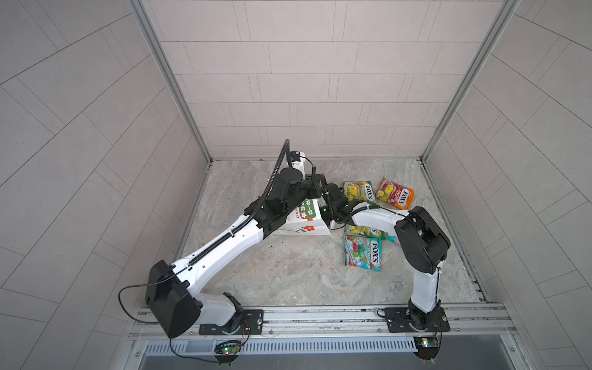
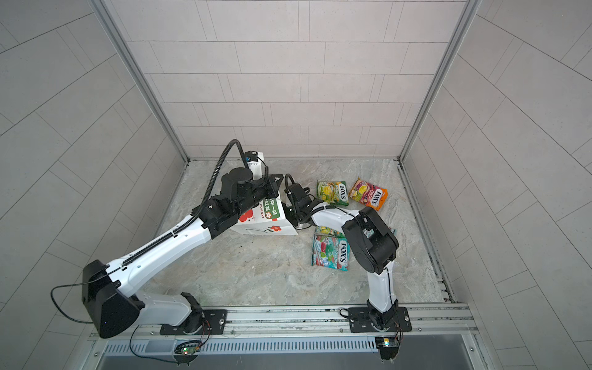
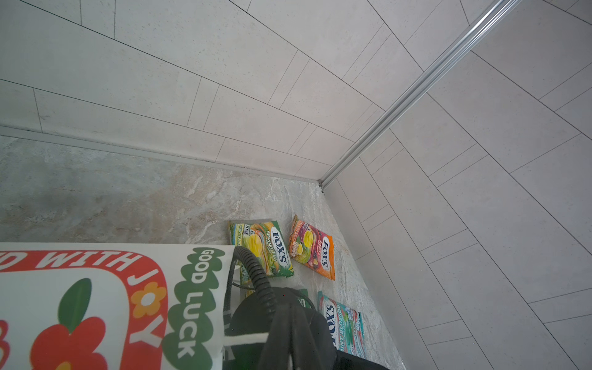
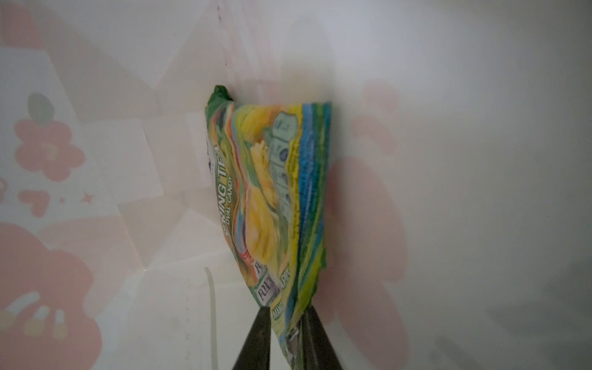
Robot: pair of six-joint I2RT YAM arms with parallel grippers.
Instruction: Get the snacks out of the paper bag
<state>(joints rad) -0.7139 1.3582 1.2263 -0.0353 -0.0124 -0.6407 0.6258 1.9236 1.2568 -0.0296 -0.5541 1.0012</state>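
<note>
Already several FOX'S packets (image 1: 363, 253) lie on the surface (image 1: 288, 272) beside the tipped paper bag (image 1: 304, 229), while inside it the right tool (image 4: 285, 317) is clamped on one more green-yellow Spring Tea packet (image 4: 266, 192), the left tool (image 1: 315, 187) closed at the bag's mouth.

The left arm (image 1: 224, 243) and right arm (image 1: 423, 288) wear smooth white shells between bulky, rounded black joint housings (image 1: 421, 238). A ribbed black conduit (image 1: 271, 181) runs along the left arm's shell (it arches free near the wrist), and a thin black cable (image 1: 119, 298) loops beside its shoulder. Each arm is mounted on a flat black base plate (image 1: 253, 315) with silver screws. The right gripper (image 4: 286, 312) has dark, tapering fingers (image 4: 256, 339).
</note>
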